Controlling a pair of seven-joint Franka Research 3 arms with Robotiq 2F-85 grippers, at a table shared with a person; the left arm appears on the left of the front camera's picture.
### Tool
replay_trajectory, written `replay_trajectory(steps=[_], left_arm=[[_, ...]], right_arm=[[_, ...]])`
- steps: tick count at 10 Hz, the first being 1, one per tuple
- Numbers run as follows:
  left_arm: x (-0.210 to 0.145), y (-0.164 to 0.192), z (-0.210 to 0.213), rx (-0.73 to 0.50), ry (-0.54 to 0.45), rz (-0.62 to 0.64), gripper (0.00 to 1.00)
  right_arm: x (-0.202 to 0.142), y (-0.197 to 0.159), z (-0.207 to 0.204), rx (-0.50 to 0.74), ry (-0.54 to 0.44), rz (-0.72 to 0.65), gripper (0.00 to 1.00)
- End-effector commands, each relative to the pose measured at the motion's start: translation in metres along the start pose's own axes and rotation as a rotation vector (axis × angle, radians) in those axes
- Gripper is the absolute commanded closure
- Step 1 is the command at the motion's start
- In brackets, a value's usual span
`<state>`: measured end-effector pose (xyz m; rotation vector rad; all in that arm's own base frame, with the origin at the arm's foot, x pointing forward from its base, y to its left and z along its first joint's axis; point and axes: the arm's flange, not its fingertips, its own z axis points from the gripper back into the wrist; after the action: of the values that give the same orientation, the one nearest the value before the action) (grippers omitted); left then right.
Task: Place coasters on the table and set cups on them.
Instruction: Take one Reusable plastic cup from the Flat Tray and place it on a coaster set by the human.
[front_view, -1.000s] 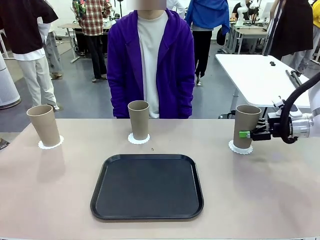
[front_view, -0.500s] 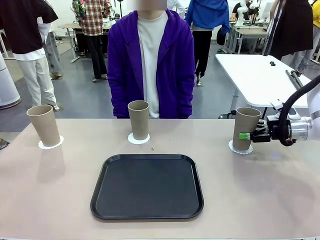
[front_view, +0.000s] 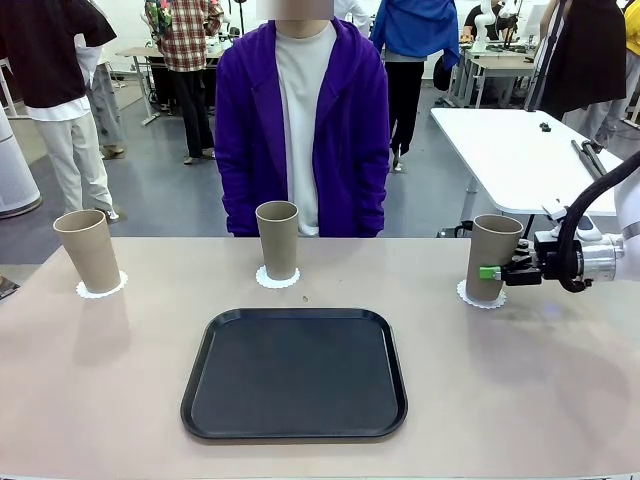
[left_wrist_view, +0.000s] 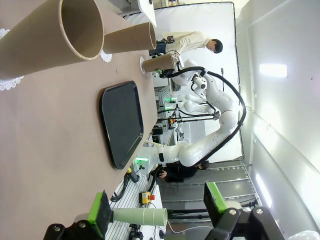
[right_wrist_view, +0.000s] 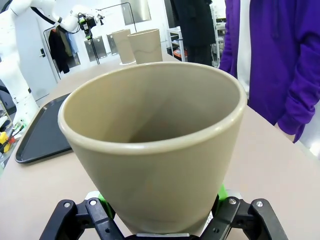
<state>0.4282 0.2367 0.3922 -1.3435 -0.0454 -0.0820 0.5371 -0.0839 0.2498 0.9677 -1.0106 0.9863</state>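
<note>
The right gripper (front_view: 487, 271) is clamped on the right cup (front_view: 492, 255), which stands on its coaster (front_view: 480, 296) at 2 o'clock of the tray (front_view: 295, 373); the left gripper (left_wrist_view: 157, 209) gapes empty, the left cup (left_wrist_view: 47, 35) beyond it

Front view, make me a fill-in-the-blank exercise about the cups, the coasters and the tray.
1. The number of cups standing on the table is ____.
2. Each cup stands on a white ____.
3. The right gripper is shut on the cup at the table's ____ side.
4. The black tray holds ____ cups.

Missing words: three; coaster; right; no
</note>
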Motion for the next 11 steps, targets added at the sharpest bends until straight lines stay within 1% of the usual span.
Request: replay_trajectory(steps=[1, 7, 8, 11], left_arm=[[0.0001, -0.0018, 0.0011, 0.001, -0.008, -0.002, 0.0], [0.0001, -0.0018, 0.0011, 0.001, -0.008, -0.002, 0.0], [0.0001, -0.0018, 0.0011, 0.001, -0.008, -0.002, 0.0], [0.0001, -0.0018, 0.0011, 0.001, -0.008, -0.002, 0.0]], right_arm=[[-0.0056, -0.0088, 0.0027, -0.002, -0.02, 0.037, 0.16], [-0.0099, -0.0103, 0.0024, 0.022, -0.035, 0.07, 0.16], [-0.0101, -0.01, 0.0025, 0.023, -0.028, 0.062, 0.0], [-0.0077, -0.0088, 0.0024, 0.024, -0.006, 0.059, 0.0]])
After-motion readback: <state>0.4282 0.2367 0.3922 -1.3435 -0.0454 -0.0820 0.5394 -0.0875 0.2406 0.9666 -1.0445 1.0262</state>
